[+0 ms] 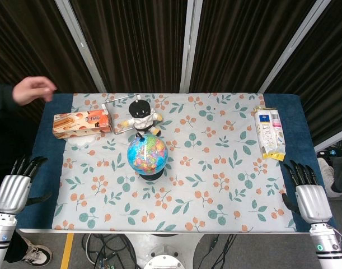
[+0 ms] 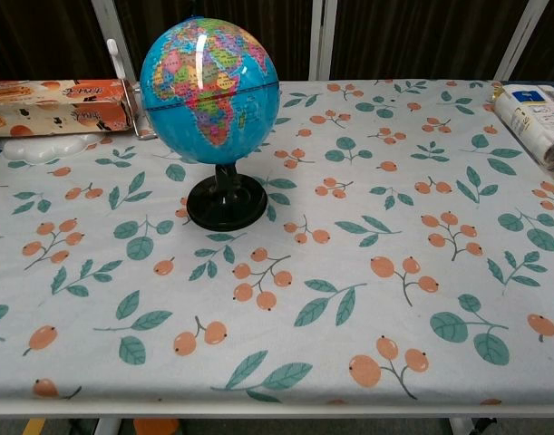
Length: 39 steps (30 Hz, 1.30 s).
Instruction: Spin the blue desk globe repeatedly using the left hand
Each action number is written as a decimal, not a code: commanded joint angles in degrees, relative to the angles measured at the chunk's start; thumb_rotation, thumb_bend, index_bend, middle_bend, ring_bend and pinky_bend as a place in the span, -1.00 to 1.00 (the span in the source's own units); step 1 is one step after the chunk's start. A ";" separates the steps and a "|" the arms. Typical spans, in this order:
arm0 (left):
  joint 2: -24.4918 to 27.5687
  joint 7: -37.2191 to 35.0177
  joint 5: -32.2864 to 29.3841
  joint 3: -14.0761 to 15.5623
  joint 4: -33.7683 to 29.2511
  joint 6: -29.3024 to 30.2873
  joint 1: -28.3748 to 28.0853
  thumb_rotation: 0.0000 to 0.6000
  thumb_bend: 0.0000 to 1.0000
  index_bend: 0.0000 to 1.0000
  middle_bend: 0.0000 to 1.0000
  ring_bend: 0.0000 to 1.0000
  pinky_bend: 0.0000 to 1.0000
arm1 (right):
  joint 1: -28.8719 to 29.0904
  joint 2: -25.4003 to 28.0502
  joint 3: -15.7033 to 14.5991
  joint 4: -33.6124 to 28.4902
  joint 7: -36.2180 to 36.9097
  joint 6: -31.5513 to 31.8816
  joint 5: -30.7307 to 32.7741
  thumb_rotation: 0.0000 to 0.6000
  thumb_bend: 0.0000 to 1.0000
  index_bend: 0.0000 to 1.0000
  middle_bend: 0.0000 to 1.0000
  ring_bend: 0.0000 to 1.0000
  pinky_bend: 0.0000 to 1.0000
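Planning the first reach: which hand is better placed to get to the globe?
Left, slightly. The globe stands left of the table's centre, so the left hand has the shorter path; the right hand sits farther off. Both rest open at the near corners, and nothing lies between either hand and the globe.

Dark curtains behind a cloth-covered table.
Black pleated curtains [image 1: 143,45] hang between pale metal poles [image 1: 188,45]; the floral tablecloth [image 1: 215,168] overlies a blue tabletop [image 1: 302,129].

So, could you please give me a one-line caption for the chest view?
Blue desk globe upright on its black base, on a floral tablecloth; no hand in frame.
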 commanded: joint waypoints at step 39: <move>-3.55 15.50 13.52 -6.91 -17.32 -15.65 -23.41 1.00 -0.90 -0.68 -0.69 -0.96 -0.96 | 0.07 0.16 -0.01 2.29 3.07 -1.30 1.26 1.00 -0.40 -1.00 -1.00 -1.00 -1.00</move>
